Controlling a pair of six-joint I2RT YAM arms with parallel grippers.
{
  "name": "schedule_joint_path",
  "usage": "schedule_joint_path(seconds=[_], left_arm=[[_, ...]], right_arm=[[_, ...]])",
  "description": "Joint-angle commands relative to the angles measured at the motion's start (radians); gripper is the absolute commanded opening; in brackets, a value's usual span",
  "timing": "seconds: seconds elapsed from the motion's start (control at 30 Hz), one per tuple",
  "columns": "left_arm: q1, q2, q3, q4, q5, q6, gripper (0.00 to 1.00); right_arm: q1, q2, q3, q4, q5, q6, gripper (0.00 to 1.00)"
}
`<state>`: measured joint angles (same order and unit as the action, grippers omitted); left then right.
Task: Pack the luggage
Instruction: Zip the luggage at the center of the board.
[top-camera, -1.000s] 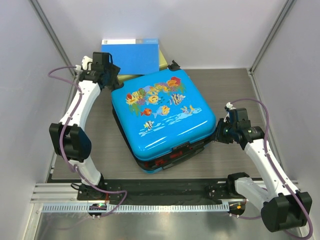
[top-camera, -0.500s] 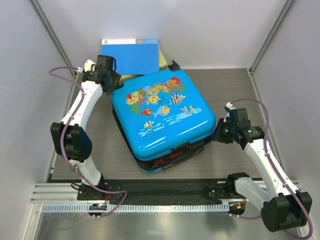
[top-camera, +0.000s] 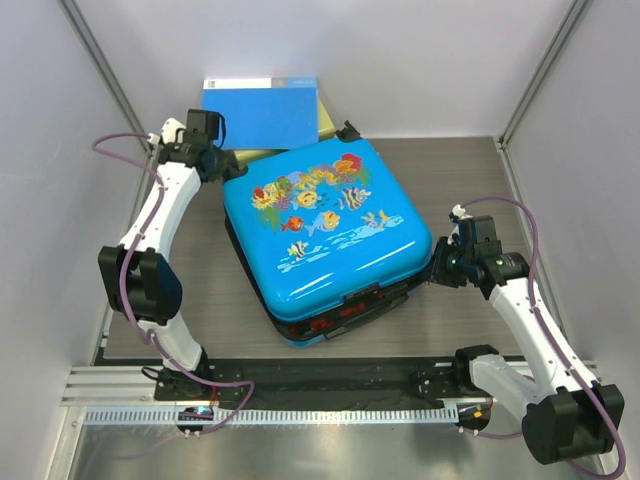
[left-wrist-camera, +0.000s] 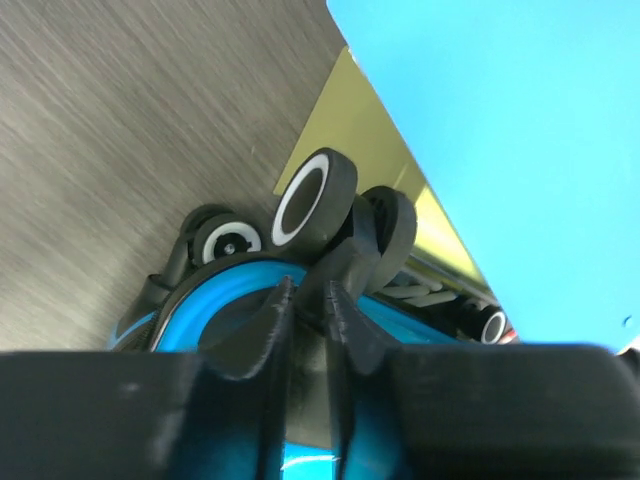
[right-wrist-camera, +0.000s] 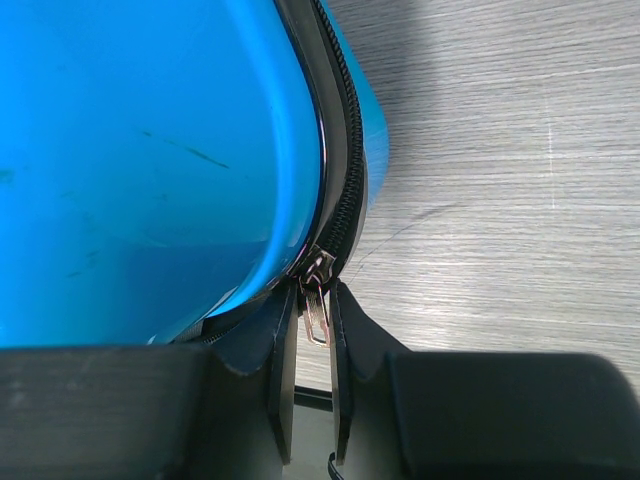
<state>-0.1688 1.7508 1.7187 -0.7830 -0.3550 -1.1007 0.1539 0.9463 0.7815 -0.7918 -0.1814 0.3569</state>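
Luggage (top-camera: 325, 235) lid down, zipping judged incomplete: right gripper (right-wrist-camera: 310, 296) clenched on zipper pull (right-wrist-camera: 316, 308) between its jaws (corner seam just beyond), left gripper (left-wrist-camera: 307, 292) near-closed at wheel bracket (left-wrist-camera: 352, 252), grasp cannot be told.

I read the luggage (top-camera: 325, 235) lying flat at mid-counter (top-camera: 450, 170). Behind it, a folder (top-camera: 262, 110) partly covers a box (top-camera: 327, 120). The left gripper (left-wrist-camera: 305, 292) sits at its far-left wheels (left-wrist-camera: 315, 200), the right gripper (right-wrist-camera: 311, 298) at its right corner, zipper pull (right-wrist-camera: 317, 318) between the jaws.

Luggage (top-camera: 325, 225) — bright blue shell, multicoloured fish-and-coral print, black trim, silver zip pull (right-wrist-camera: 315, 300); wheels (left-wrist-camera: 313, 200) black, white-rimmed. Folder (top-camera: 265, 112) plain blue; box (top-camera: 329, 122) yellow-green; desk (top-camera: 470, 180) — grey woodgrain.
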Motion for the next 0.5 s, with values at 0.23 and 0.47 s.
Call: schedule_joint_path(seconds=[0.23, 0.47], left_arm=[[-0.021, -0.01, -0.051, 0.071, 0.157, -0.087, 0.0], [-0.021, -0.028, -0.085, 0.117, 0.188, -0.149, 0.0]], right_arm=[[0.015, -0.02, 0.002, -0.011, -0.11, 0.034, 0.01], [0.015, -0.04, 0.002, -0.018, -0.125, 0.047, 0.01]])
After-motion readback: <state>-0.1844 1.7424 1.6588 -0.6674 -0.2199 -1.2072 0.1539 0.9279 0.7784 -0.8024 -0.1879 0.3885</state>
